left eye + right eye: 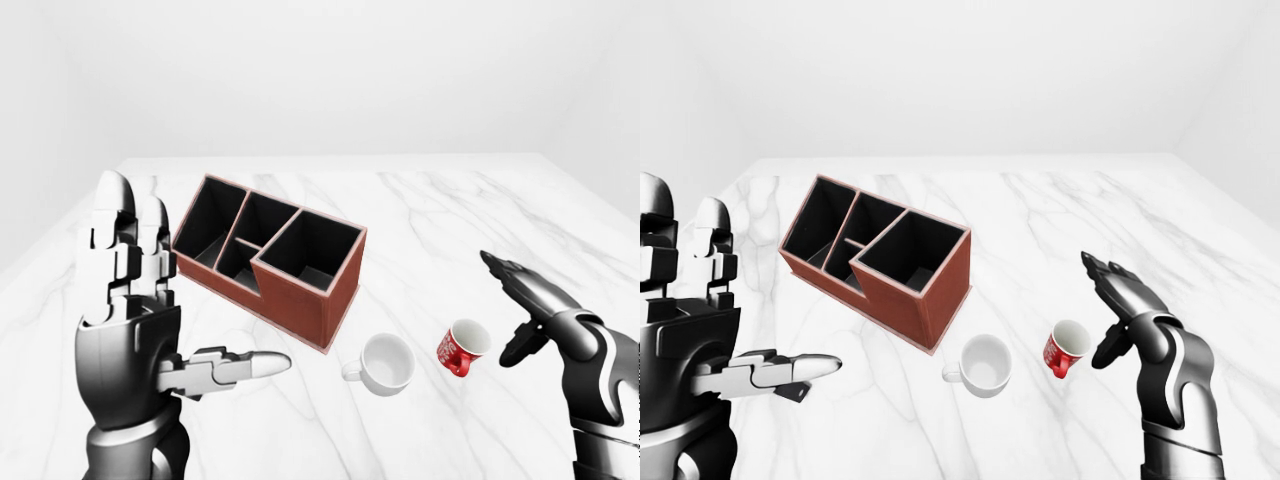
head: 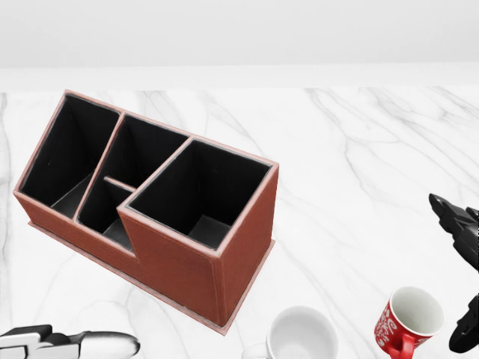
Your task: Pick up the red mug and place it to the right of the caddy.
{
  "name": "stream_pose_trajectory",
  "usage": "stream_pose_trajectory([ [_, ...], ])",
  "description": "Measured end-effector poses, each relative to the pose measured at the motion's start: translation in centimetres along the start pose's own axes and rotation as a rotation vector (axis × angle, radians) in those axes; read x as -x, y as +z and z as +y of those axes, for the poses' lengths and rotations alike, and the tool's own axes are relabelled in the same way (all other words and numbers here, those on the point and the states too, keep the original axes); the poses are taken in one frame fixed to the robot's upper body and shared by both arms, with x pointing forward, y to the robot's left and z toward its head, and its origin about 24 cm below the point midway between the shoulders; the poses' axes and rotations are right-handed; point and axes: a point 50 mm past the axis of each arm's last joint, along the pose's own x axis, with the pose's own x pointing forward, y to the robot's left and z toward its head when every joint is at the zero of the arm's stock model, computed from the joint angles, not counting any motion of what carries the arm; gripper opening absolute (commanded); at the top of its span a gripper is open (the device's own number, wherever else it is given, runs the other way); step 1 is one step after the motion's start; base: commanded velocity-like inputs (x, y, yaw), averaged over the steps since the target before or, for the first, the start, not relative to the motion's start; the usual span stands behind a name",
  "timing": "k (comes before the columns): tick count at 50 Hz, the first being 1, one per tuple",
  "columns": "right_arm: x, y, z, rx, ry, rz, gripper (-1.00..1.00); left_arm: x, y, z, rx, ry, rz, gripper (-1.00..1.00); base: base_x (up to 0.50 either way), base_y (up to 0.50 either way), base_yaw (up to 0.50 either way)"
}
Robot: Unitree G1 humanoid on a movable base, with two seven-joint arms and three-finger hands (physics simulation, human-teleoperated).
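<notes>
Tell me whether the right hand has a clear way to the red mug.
Probably yes: the open right hand hangs just right of the red mug, with bare marble between; the white mug lies on its other side.

White mug (image 1: 386, 362) stands between caddy (image 1: 270, 257) and red mug (image 1: 462, 347).

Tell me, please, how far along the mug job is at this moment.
Nothing is done yet: the small red ceramic mug stands on the white marble table, ungrasped. In hand: the open right hand hovers beside it, apart from it. Left: grasping, lifting and placing it right of the brown compartmented caddy. The left hand is open.
</notes>
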Motion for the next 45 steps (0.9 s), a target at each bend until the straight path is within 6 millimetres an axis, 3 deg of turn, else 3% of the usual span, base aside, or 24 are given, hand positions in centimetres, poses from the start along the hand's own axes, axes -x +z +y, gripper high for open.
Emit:
stream_pose_trajectory([
  [45,-1.8,1.2,2.7,0.072,0.116,0.022,1.00,-0.1,0.1,0.2,-0.004,0.006,-0.011,1.00,0.00,0.00,0.00],
])
